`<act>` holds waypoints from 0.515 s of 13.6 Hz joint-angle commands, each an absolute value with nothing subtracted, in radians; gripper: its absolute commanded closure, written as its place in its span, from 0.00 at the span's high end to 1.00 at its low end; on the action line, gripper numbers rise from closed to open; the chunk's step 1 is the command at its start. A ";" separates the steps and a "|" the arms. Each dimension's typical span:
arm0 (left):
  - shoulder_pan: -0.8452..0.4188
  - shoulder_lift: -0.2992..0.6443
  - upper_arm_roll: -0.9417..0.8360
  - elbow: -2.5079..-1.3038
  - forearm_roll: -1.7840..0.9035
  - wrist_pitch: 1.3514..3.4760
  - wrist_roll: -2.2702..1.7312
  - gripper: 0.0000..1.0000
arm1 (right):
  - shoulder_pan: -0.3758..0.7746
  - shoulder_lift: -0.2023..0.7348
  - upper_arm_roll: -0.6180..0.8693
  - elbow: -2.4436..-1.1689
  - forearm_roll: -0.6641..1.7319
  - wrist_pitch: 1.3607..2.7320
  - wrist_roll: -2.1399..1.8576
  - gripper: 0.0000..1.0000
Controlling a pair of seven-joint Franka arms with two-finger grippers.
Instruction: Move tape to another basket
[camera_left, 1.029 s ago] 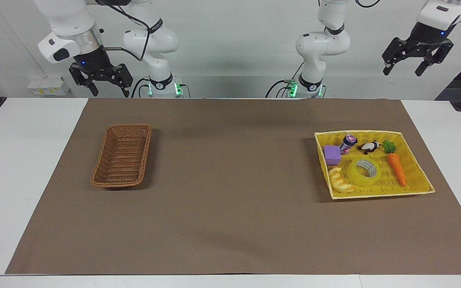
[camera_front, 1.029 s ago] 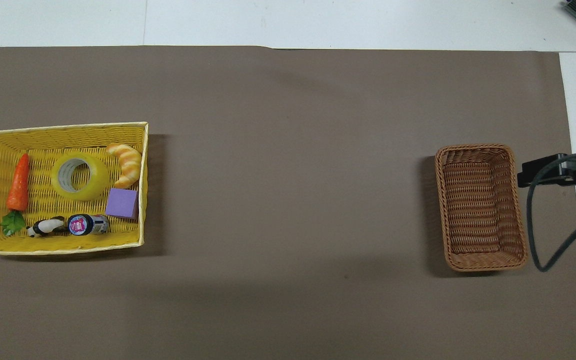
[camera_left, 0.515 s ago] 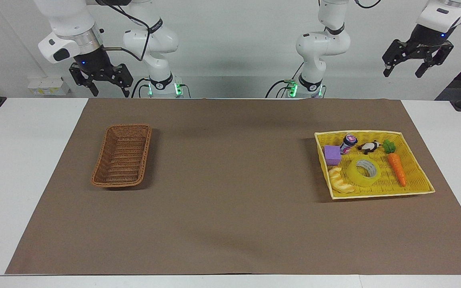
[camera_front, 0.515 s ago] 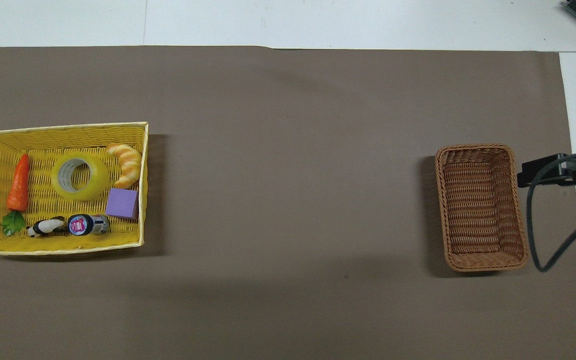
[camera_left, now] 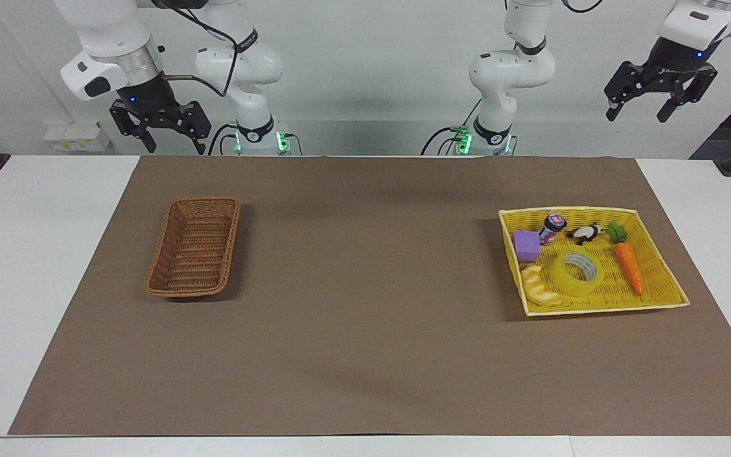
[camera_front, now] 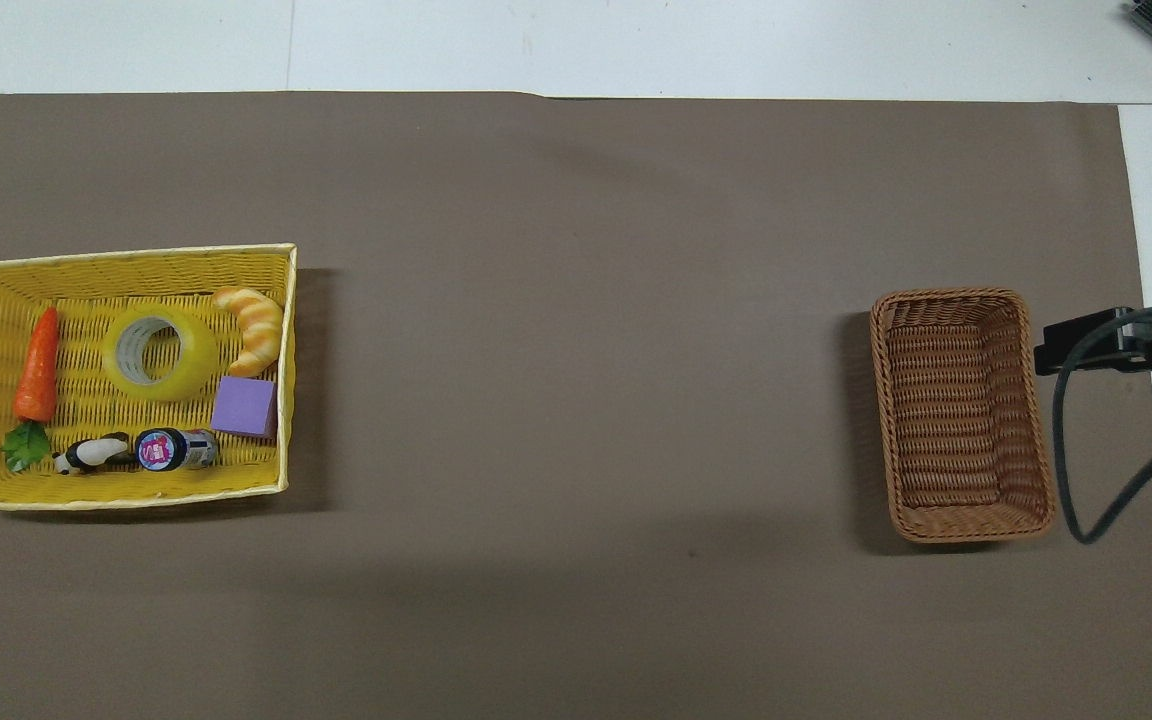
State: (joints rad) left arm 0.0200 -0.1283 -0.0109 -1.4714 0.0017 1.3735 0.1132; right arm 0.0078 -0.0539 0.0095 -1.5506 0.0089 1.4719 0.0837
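Note:
The tape (camera_left: 576, 273) (camera_front: 148, 352), a yellow translucent roll with a grey core, lies flat in the yellow tray (camera_left: 657, 299) (camera_front: 116, 487) at the left arm's end of the table. The brown wicker basket (camera_left: 178, 292) (camera_front: 961, 400) stands empty at the right arm's end. My left gripper (camera_left: 637, 114) hangs open and empty, high in the air at the robots' edge of the table, well above the tray. My right gripper (camera_left: 175, 147) also hangs open and empty, above the table edge near the brown basket.
In the tray with the tape lie a croissant toy (camera_left: 540, 287), a purple block (camera_left: 526, 245), a small bottle (camera_left: 553, 227), a panda figure (camera_left: 586, 233) and a carrot (camera_left: 629, 266). A brown mat (camera_left: 365, 304) covers the table. A black cable (camera_front: 1086, 440) of the right arm hangs beside the brown basket.
The left gripper's wrist has not shifted in the air. The tape, the baskets and the right gripper have not moved.

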 commanded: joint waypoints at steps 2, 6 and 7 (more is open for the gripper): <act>0.026 -0.149 -0.009 -1.483 0.014 1.345 0.113 1.00 | 0.006 -0.049 0.011 -1.542 0.008 1.460 0.063 1.00; 0.025 -0.147 -0.009 -1.483 0.014 1.367 0.118 1.00 | 0.008 -0.051 0.011 -1.545 0.008 1.460 0.063 1.00; 0.025 -0.147 -0.009 -1.485 0.009 1.377 0.118 1.00 | 0.006 -0.049 0.011 -1.545 0.008 1.460 0.063 1.00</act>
State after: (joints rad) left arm 0.0204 -0.1311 -0.0057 -1.4713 0.0017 1.3611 0.1134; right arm 0.0083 -0.0539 0.0097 -1.5508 0.0089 1.4712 0.0837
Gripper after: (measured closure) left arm 0.000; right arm 0.000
